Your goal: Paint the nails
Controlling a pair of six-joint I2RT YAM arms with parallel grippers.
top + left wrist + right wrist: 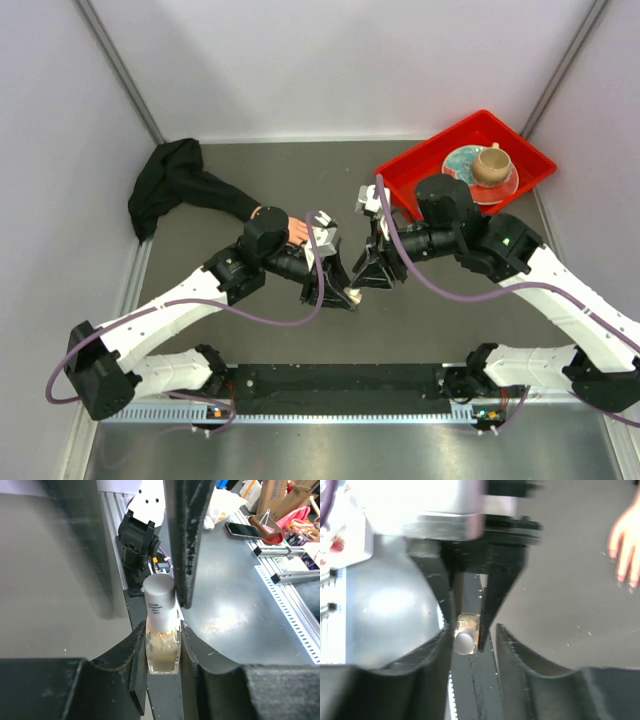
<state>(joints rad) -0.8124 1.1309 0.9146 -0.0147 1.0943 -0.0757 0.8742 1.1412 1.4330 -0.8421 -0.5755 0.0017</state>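
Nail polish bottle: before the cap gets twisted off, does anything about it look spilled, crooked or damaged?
Nothing stands out. The nail polish bottle sits straight in the left gripper, clamped by its glass body. Its pale cap is on, and no spilled polish or cracks are visible. The right gripper is open by the cap.

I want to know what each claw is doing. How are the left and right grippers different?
The left gripper is shut on the glass body of the bottle; the right gripper is open, its fingers either side of the cap with a gap. The left gripper points toward the right, the right gripper toward the left. Both have black fingers and meet at the bottle.
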